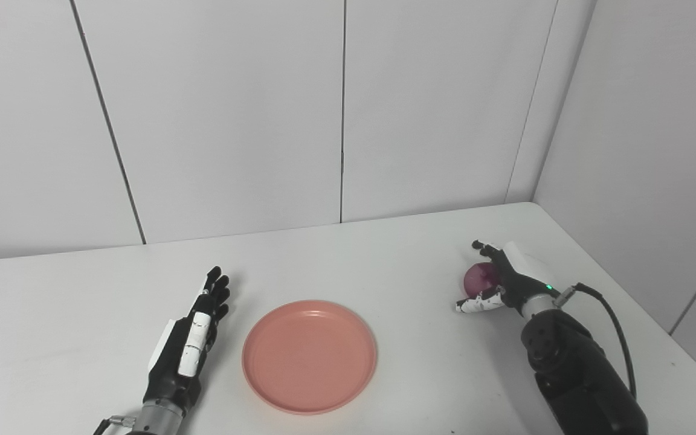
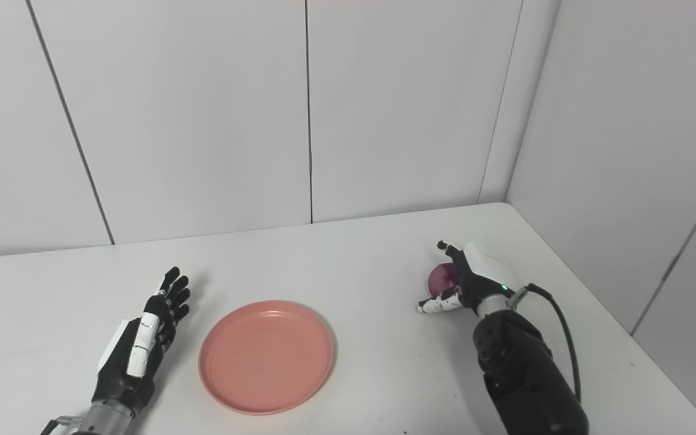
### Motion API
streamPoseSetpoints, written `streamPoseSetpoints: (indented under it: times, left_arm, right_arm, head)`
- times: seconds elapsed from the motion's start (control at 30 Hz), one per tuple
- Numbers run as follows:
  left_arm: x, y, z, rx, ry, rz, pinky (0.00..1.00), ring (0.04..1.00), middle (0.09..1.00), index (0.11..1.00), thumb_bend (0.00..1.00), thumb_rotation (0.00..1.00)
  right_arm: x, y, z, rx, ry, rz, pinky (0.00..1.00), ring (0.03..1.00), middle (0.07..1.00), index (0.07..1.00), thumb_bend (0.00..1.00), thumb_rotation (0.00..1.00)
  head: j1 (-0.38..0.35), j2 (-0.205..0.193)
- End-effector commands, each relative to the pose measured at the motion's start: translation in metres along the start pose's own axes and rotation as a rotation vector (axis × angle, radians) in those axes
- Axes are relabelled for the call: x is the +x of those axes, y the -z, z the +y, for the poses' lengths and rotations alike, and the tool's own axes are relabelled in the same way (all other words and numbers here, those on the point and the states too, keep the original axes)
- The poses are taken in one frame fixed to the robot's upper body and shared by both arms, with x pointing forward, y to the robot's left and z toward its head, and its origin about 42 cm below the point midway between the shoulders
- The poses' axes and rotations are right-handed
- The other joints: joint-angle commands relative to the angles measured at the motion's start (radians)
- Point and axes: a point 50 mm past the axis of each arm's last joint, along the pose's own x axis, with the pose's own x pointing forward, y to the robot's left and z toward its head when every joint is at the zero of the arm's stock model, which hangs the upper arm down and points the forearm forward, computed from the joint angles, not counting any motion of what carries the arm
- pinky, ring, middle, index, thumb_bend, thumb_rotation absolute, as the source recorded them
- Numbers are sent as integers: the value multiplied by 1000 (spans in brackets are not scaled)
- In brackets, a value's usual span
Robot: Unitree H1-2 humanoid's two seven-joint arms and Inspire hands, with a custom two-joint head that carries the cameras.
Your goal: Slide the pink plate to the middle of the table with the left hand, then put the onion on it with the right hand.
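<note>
The pink plate (image 1: 309, 355) lies flat near the middle of the white table (image 1: 384, 260), toward the front edge. My left hand (image 1: 194, 338) rests just left of the plate, fingers straight and apart, a small gap between it and the rim. At the right, a purple-red onion (image 1: 481, 278) sits on the table inside my right hand (image 1: 499, 281). Its fingers (image 1: 480, 245) curve over the far side and the thumb (image 1: 475, 305) lies in front, spread around the onion. Whether they press on it does not show.
Grey wall panels (image 1: 342, 109) stand behind the table and along its right side. The table's right edge (image 1: 626, 284) runs close to my right arm (image 1: 577, 374). A black cable (image 1: 617, 326) loops off that arm's wrist.
</note>
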Motion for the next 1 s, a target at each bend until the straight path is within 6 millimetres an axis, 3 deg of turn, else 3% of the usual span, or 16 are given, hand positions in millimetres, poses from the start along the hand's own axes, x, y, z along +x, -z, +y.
streamPoseSetpoints:
  times: [0.0,0.27,0.3,0.33,0.37,0.53,0.77,0.8,0.97]
  left_arm:
    - [9,-16,-1,1,13,-60,1000,1000,1000,1000,818,1000]
    - [9,-17,-1,-2,14,-64,1000,1000,999,1000,805,1000]
    - [9,-17,-1,-1,14,-66,1000,1000,999,1000,803,1000]
    - [9,-17,-1,-1,15,-67,1000,1000,999,1000,800,1000]
    - [9,-18,-2,-1,16,-68,1000,1000,999,1000,798,1000]
    - [10,-19,-3,7,16,-70,1000,1000,997,1000,797,1000]
    - [10,-19,-4,0,18,-58,1000,1000,1000,1000,796,1000]
    - [9,-18,-4,-1,18,-57,1000,1000,1000,1000,797,1000]
    - [9,-18,-5,-2,21,-54,1000,1000,1000,1000,801,1000]
  right_arm:
    - [8,-15,-27,-3,75,-30,671,798,842,857,837,126]
    - [6,-16,-28,45,76,-24,625,753,812,837,811,34]
    - [5,-16,-28,61,84,-25,512,643,726,823,790,13]
    - [4,-17,-28,72,90,-26,402,529,586,815,657,5]
    - [3,-17,-28,69,102,-37,381,508,522,787,593,1]
    - [2,-18,-30,40,137,-62,388,505,492,723,558,0]
    - [1,-19,-28,68,201,-83,318,454,490,622,529,0]
    - [1,-19,-28,74,207,-83,322,411,513,598,522,0]
    - [1,-19,-28,90,220,-84,335,395,528,580,518,0]
  head:
    - [-1,2]
    - [-1,2]
    - [0,5]
    - [0,5]
    - [2,5]
    - [5,4]
    - [6,4]
    - [6,4]
    - [5,4]
